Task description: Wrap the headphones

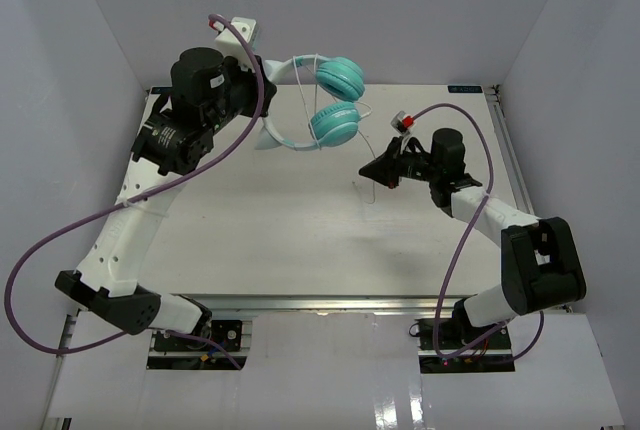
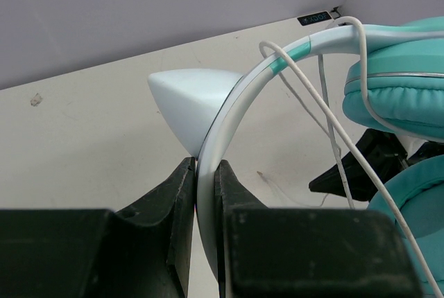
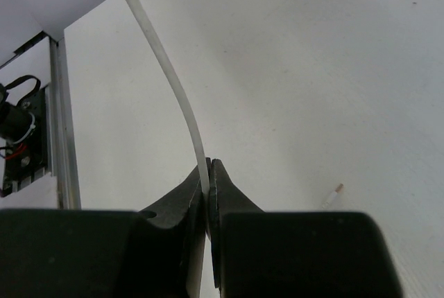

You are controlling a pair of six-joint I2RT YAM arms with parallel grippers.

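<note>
The headphones (image 1: 335,100) have two teal ear cups and a white headband (image 2: 229,111) with a pale cat-ear point (image 2: 186,97). They hang above the table's far side. My left gripper (image 1: 262,85) is shut on the headband, seen in the left wrist view (image 2: 206,173). The thin pale cord (image 2: 326,121) loops over the headband and runs down to my right gripper (image 1: 377,172). My right gripper (image 3: 209,173) is shut on the cord (image 3: 166,69). The cord's plug end (image 3: 336,195) hangs loose below it.
Purple robot cables (image 1: 455,240) arc over both arms. The white table (image 1: 280,230) has a metal rail (image 1: 505,140) along its right edge. Grey walls enclose the back and sides.
</note>
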